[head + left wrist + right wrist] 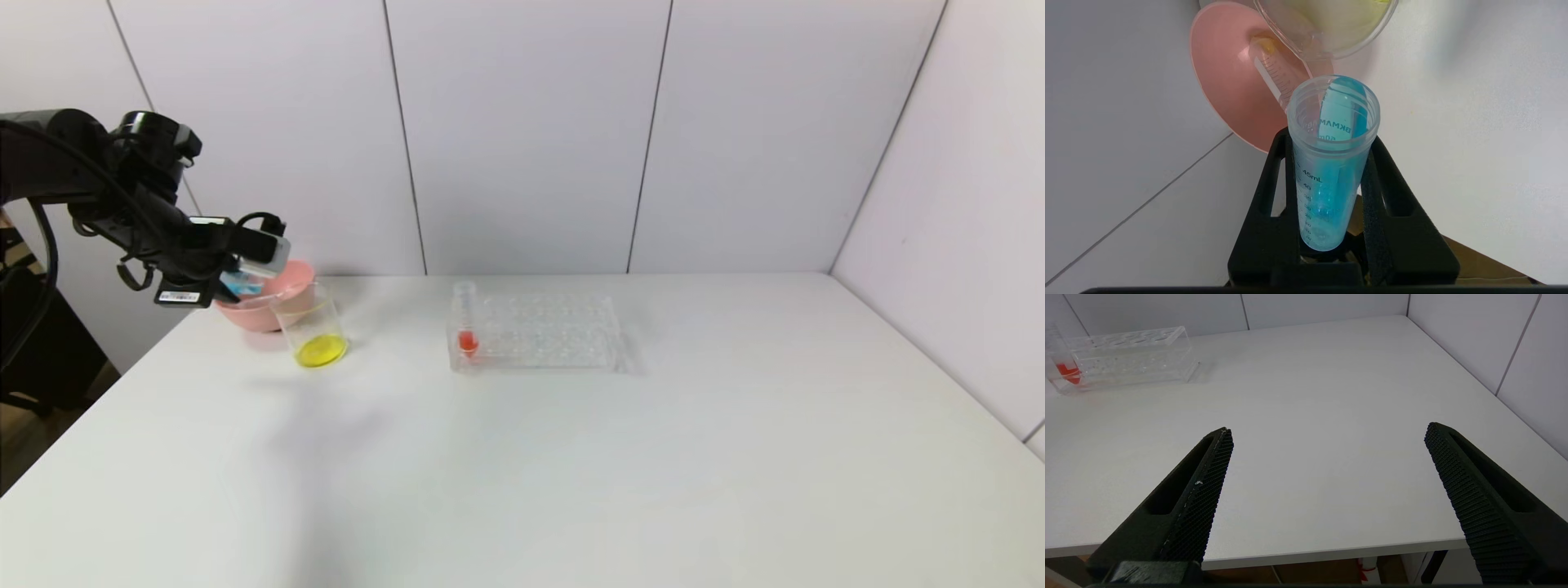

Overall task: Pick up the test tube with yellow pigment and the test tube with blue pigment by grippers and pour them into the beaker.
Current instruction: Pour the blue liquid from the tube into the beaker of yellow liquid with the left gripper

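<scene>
The left tool (1331, 179) is clenched on the test tube with blue pigment (1331, 163), tipped just beside the beaker (314, 331), which already holds yellow liquid by the pink bowl (265, 302). I judge the blue pour is in hand; next, the mouth must reach over the rim. Readable: "45mL", "40", reversed "BKMAM". The right tool (1327, 490) hangs released above the surface (1331, 396).

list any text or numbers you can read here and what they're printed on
"45mL" and "40": scale on the test tube with blue pigment, held in the left gripper.
"BKMAM": seen mirrored through that tube's wall.
Lower scale numbers: too blurred to read.
White label under the left gripper, head view: too small to read.
Right gripper: no text.
</scene>
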